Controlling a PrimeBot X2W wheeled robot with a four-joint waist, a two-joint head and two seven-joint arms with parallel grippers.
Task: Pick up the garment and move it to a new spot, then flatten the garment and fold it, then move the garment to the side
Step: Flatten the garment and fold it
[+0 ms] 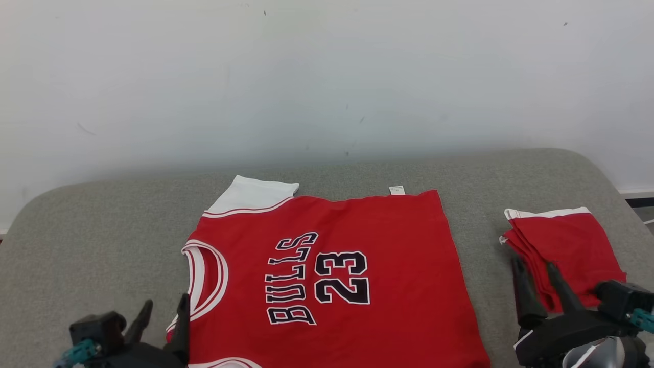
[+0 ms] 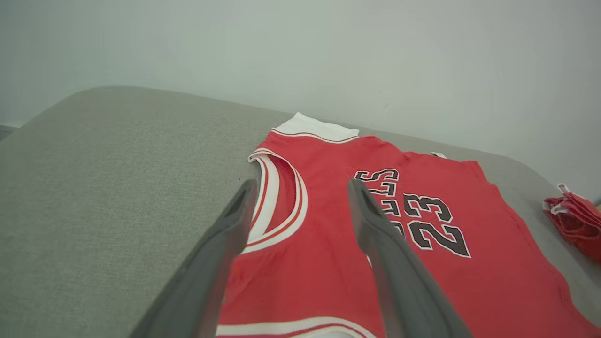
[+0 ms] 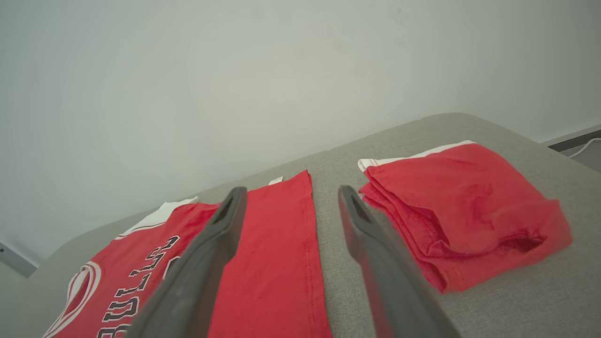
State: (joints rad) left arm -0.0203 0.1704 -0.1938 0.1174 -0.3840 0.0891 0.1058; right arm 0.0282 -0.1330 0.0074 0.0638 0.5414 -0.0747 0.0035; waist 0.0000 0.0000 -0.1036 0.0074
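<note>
The garment point(image 1: 357, 266) is a red sleeveless jersey with white trim and black "BULLS 23" lettering, spread flat on the grey padded table point(image 1: 102, 230) with its neck to the left. My left gripper point(image 1: 164, 306) is open at the jersey's neck edge, its fingers pointing forward near the white-trimmed neckline point(image 2: 277, 206). My right gripper point(image 1: 534, 268) is open over the strip of table between the jersey's hem point(image 3: 281, 244) and a folded red garment point(image 1: 562, 250). Nothing is held.
The folded red garment point(image 3: 465, 206) with a white band lies at the table's right end. A white wall point(image 1: 327, 76) rises right behind the table. Bare grey surface stretches to the left of the jersey point(image 2: 117, 178).
</note>
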